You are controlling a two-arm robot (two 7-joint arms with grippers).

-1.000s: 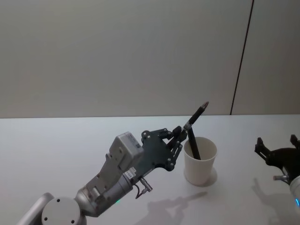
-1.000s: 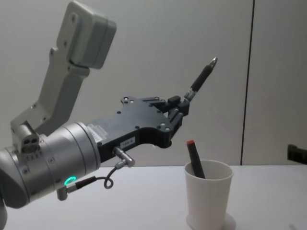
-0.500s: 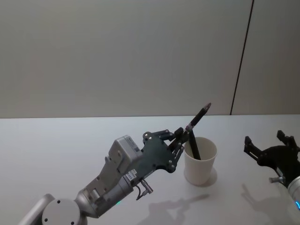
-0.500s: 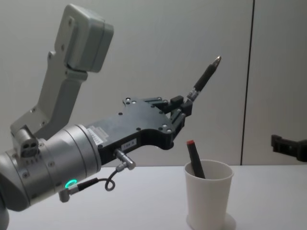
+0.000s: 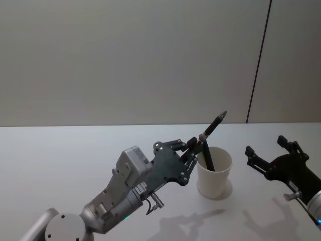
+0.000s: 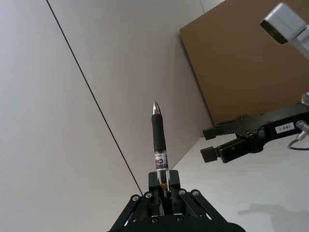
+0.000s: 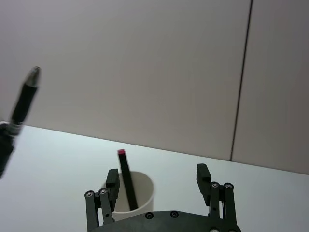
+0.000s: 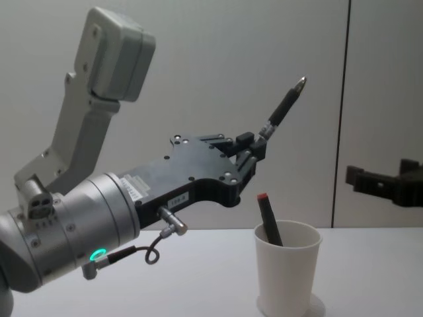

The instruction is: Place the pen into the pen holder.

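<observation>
My left gripper (image 5: pixel 194 145) (image 8: pixel 254 145) (image 6: pixel 163 186) is shut on the lower end of a black pen (image 5: pixel 213 125) (image 8: pixel 284 105) (image 6: pixel 158 140). The pen slants up, tip highest, above the near-left rim of the pen holder (image 5: pixel 214 173) (image 8: pixel 287 271), a white paper cup on the table. A second black pen with a red cap (image 5: pixel 206 158) (image 8: pixel 268 218) (image 7: pixel 126 179) leans inside the cup. My right gripper (image 5: pixel 265 145) (image 8: pixel 377 173) (image 7: pixel 158 174) hovers open to the right of the cup, its fingers pointing at the cup (image 7: pixel 140 191).
The white table (image 5: pixel 60 160) stretches to the left and in front of the cup. A plain wall with a dark vertical seam (image 5: pixel 258 60) stands behind it.
My right gripper has moved left toward the cup. My left gripper with the pen has shifted slightly right and down, nearer the cup's rim.
</observation>
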